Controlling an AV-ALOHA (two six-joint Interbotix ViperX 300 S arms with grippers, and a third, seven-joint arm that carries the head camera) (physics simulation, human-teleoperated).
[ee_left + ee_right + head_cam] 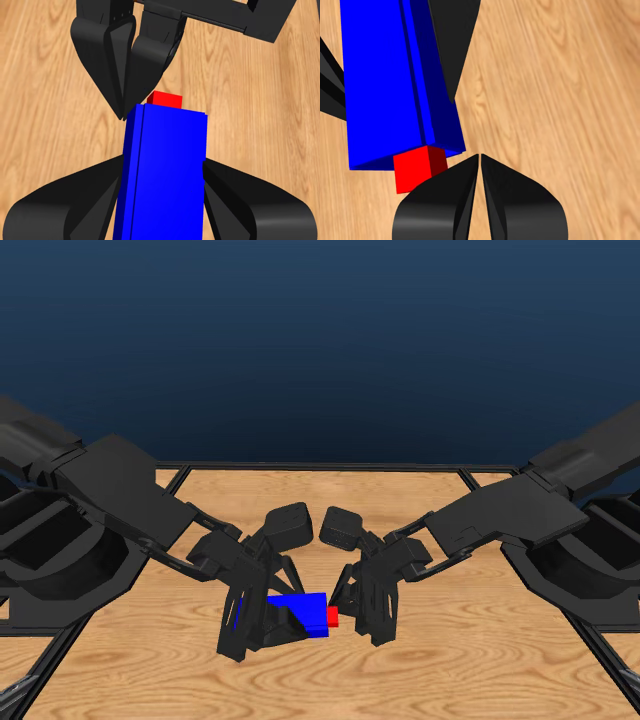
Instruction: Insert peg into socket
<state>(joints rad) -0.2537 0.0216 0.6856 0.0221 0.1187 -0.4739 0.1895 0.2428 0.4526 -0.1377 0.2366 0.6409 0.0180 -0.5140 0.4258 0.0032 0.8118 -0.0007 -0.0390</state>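
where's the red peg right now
In the head view the peg sits mid-table, mostly inside the socket held by the left hand, only its stub showing beside the right hand.

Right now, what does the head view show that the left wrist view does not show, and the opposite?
Only the head view shows both arms, facing each other, with the left gripper and the right gripper above the table, and the dark blue background.

Only the left wrist view shows the left gripper's two jaws pressing on both long sides of the socket, and the right gripper's jaws closed together just beyond the peg.

Both show the blue socket with only a short red end of the peg sticking out, toward the right gripper.
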